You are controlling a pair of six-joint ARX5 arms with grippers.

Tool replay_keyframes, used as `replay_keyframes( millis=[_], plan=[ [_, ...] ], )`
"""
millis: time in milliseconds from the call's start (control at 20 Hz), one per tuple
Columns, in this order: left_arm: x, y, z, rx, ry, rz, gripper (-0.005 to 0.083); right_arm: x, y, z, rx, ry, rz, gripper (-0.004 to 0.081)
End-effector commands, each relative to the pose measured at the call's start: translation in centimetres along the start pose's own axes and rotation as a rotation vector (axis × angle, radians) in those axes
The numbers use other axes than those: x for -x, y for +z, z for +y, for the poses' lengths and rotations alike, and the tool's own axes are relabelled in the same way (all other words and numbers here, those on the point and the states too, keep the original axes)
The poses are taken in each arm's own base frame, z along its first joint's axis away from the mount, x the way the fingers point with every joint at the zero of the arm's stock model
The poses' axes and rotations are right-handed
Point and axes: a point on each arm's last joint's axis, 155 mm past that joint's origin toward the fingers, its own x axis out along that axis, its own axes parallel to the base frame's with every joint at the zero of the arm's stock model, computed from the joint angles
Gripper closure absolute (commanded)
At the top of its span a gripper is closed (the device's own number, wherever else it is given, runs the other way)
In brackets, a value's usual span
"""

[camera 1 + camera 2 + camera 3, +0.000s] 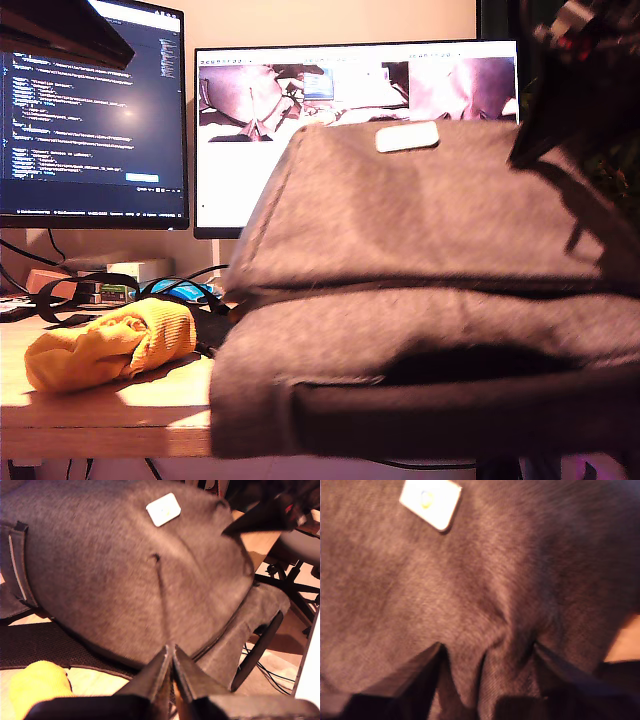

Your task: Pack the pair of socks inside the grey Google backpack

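Opening step: my second gripper (487, 652) pinches a fold of the grey Google backpack (420, 260), jaws apart around it; my first gripper (171, 667) is closed, empty, at its edge. Pair of socks (110, 345) lies on the desk (120, 410), exterior view's left. Next: find the zipper; cables (70, 290) nearby.

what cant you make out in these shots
- Backpack interior: hidden by its own fabric in every view.
- Socks: cut off by the frame edge in the first wrist view.
- My second gripper: blurred, bunched fabric between its fingers; grip unclear.
- Monitor text: too small in the exterior view.
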Motion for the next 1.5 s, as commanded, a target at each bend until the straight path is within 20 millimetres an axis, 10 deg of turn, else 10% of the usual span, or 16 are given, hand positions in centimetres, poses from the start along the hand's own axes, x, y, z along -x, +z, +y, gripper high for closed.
replay_keyframes(
  millis=[0, 100, 300, 600, 800, 1200, 1450],
  plan=[
    [-0.2, -0.2, 0.0, -0.004, -0.002, 0.001, 0.0794, -0.8, -0.4, 1.0, 0.004, 0.046, 0.018, 0.0533],
    [-0.2, -0.2, 0.0, -0.004, -0.001, 0.0, 0.0794, -1.0, -0.2, 1.0, 0.006, 0.047, 0.014, 0.0793],
    [-0.8, -0.3, 0.2, -0.001, -0.005, 0.01, 0.0746, -0.5, 2.0, 0.6, 0.015, 0.035, -0.049, 0.0783],
    [-2.7, 1.4, -1.4, -0.08, -0.068, -0.044, 0.0446, 2.4, 7.8, -0.2, -0.004, 0.009, -0.171, 0.0783],
    [-4.4, 2.5, -3.5, -0.282, -0.08, -0.088, 0.0431, 4.4, 10.9, -0.5, 0.007, -0.002, -0.242, 0.0783],
    [-9.4, 1.6, -9.3, -0.716, -0.084, -0.108, 0.0292, 4.9, 11.5, -0.4, 0.01, 0.001, -0.251, 0.0783],
    [-12.8, 0.6, -8.4, -0.841, 0.052, -0.071, 0.0268, 4.9, 11.5, -0.4, 0.01, 0.001, -0.252, 0.0783]
  ],
)
